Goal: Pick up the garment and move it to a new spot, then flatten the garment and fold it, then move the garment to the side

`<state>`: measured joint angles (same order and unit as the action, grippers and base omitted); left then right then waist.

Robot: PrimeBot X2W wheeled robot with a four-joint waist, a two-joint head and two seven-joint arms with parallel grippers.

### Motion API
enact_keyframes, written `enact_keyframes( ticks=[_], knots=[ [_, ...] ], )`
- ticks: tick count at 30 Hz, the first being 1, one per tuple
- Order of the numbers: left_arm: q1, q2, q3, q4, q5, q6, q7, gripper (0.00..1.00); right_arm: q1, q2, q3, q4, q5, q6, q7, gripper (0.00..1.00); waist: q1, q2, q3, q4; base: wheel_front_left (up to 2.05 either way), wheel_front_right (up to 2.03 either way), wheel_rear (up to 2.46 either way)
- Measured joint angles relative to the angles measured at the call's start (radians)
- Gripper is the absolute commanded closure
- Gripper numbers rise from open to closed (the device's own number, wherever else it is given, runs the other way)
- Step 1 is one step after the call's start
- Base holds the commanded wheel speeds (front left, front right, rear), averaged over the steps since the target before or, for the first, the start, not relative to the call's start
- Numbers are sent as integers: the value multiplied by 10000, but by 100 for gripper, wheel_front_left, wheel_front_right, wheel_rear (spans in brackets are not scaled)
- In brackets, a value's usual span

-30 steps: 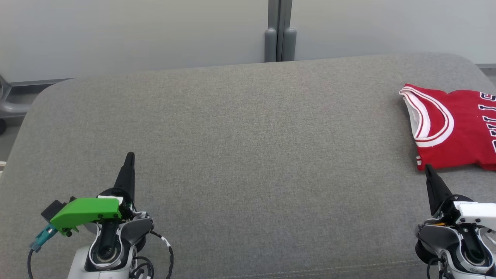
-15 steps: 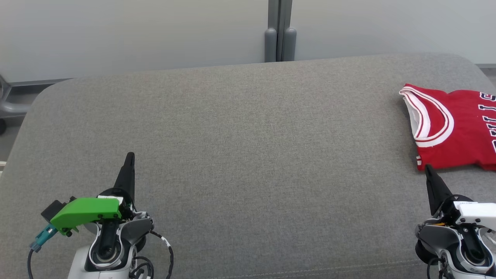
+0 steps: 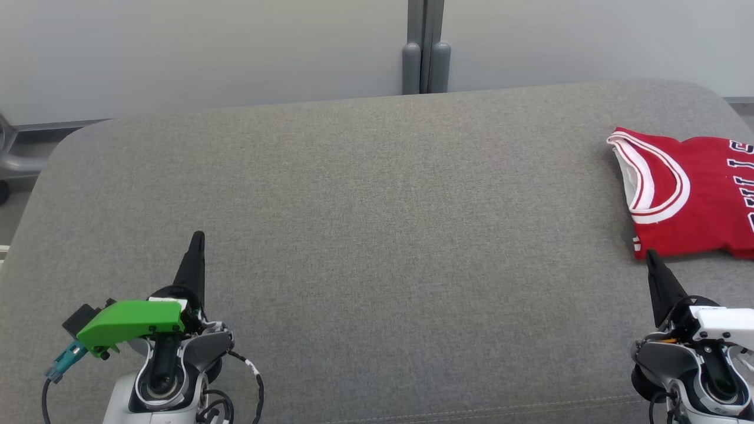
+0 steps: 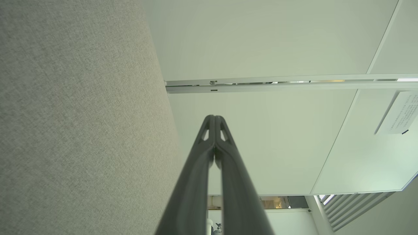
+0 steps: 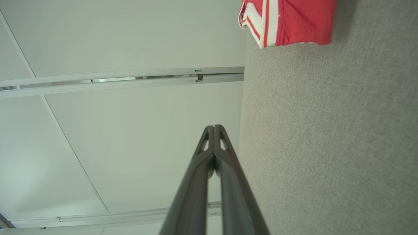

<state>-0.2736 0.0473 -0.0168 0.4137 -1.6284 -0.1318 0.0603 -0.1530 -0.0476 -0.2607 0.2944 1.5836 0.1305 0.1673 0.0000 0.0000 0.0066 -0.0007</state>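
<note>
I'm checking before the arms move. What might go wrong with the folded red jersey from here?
1. The right pincer, shut, points toward the near corner of the jersey; driven forward, it might snag the cloth and spoil the fold.
2. The jersey lies near the right end of the grey cushion and runs out of the head view; a nudge might push it off.

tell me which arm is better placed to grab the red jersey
Right. The right claw, shut, points at the near edge of the red jersey; the left claw sits far off across the grey cushion.
</note>
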Motion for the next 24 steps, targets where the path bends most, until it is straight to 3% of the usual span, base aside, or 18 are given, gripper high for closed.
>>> enact_keyframes(
  ticks=[24],
  knots=[
    [0,0,0,0,-2,0,0,100,-1,0,0,0,2,0,0,100,0,0,0,0,0,0,0]
  ],
)
